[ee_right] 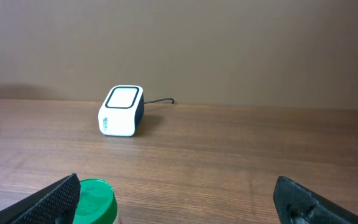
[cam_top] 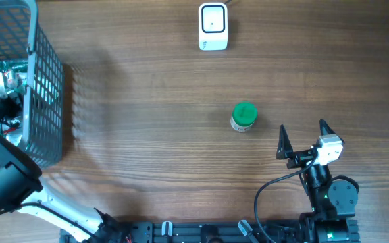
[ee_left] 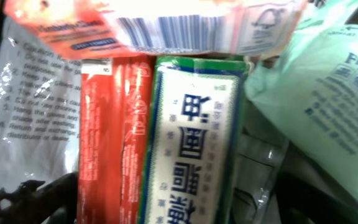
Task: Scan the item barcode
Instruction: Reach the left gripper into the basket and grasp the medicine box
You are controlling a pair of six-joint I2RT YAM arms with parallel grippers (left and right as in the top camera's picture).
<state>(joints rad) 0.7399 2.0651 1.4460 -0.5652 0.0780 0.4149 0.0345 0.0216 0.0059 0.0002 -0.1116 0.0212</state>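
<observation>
Left tool [cam_top: 5, 91] reaches inside the grey wire basket [cam_top: 46, 88], directly over a green-and-white printed carton [ee_left: 191, 143] and a red foil packet [ee_left: 110, 143], likely choosing an item to scan (grip state: cannot tell, fingers barely show). Right tool [cam_top: 304, 137] is wide open and empty, just to the right of the green-lidded jar [cam_top: 244, 116]. The white box scanner [cam_top: 213, 27] stands well ahead of it on the wooden desk [cam_top: 147, 135], window up.

Basket [cam_top: 46, 88] w/ pkts [ee_left: 328, 93] at left edge; scanner [cam_top: 213, 27] back-centre; jar [cam_top: 244, 116] in front of it.
</observation>
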